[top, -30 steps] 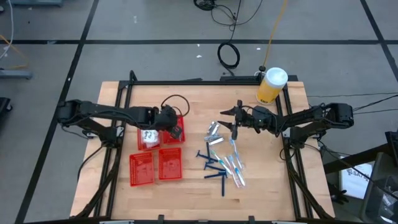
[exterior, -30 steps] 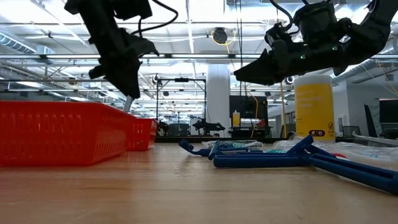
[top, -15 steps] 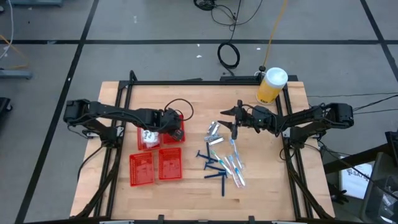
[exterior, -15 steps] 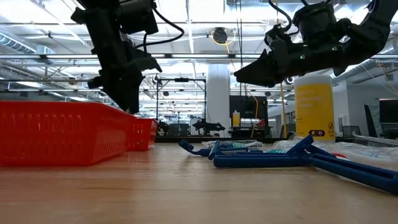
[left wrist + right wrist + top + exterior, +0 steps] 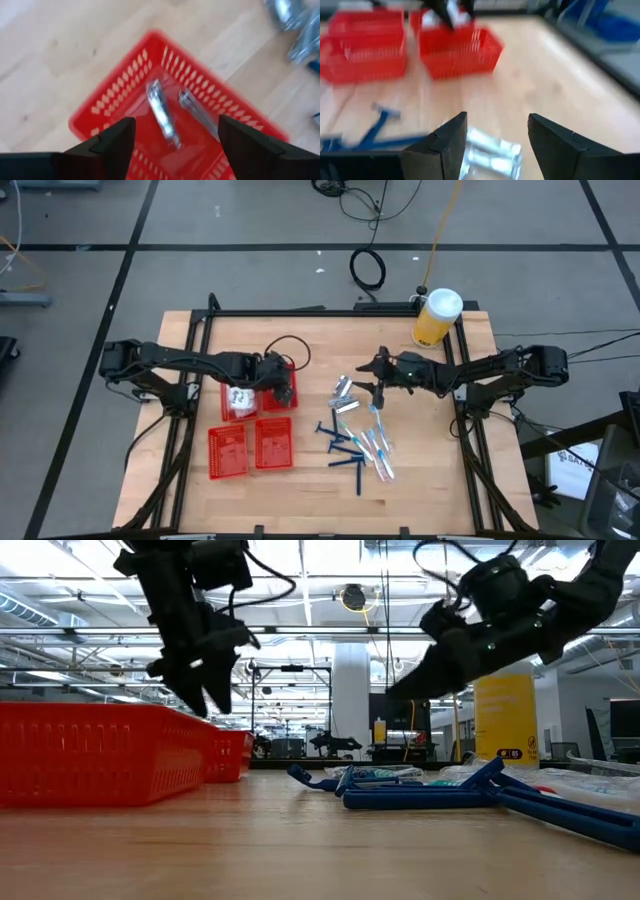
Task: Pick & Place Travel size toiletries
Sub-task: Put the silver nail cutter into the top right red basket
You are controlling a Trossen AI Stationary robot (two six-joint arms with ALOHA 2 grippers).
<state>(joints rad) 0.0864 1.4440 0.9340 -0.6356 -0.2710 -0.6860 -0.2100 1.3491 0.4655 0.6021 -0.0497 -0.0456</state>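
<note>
Red baskets (image 5: pixel 252 425) at nine o'clock hold two silver tubes (image 5: pixel 162 112) and some packets; most toiletries (image 5: pixel 358 442) lie unsorted at centre. Left gripper (image 5: pixel 283 376) hangs spread, empty, above; right gripper (image 5: pixel 377 367) spread over the pile.

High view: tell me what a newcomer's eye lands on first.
Four red baskets sit grouped on the table's left side, with the left gripper open above the far right one, where two silver tubes lie. Right of centre lies a scatter of blue razors, toothbrushes and tubes, the open right gripper over its far end. A yellow jar stands at the far right corner.
</note>
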